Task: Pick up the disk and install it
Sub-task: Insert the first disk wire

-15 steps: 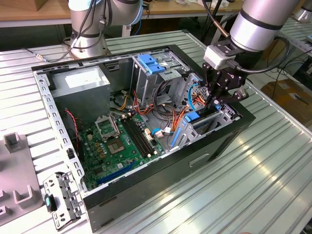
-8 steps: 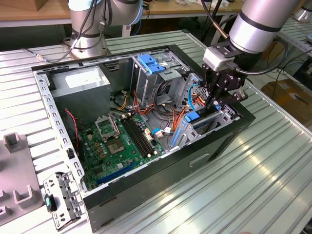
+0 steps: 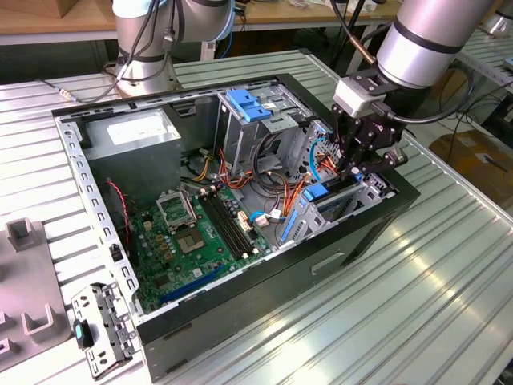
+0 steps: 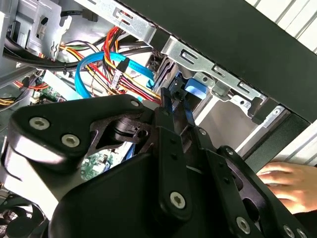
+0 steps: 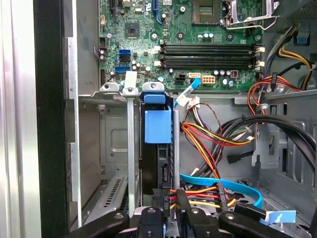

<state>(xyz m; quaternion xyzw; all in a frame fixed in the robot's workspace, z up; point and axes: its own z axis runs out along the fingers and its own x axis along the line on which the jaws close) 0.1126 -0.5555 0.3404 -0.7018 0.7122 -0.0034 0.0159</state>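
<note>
In the exterior view, the motherboard (image 3: 196, 233) occupies the open computer case (image 3: 240, 305) toward the exterior view's left. Further right, the disk (image 3: 321, 195) stands on edge in the drive bay (image 3: 365, 196). The gripper (image 3: 358, 166) is partly open at the disk's rear end.

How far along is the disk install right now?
The pickup looks done: the dark hard drive with its blue plastic carrier frame already stands in the grey metal drive bay of the open black computer case. The gripper is at its rear end. Whether it is fully seated cannot be told.
</note>
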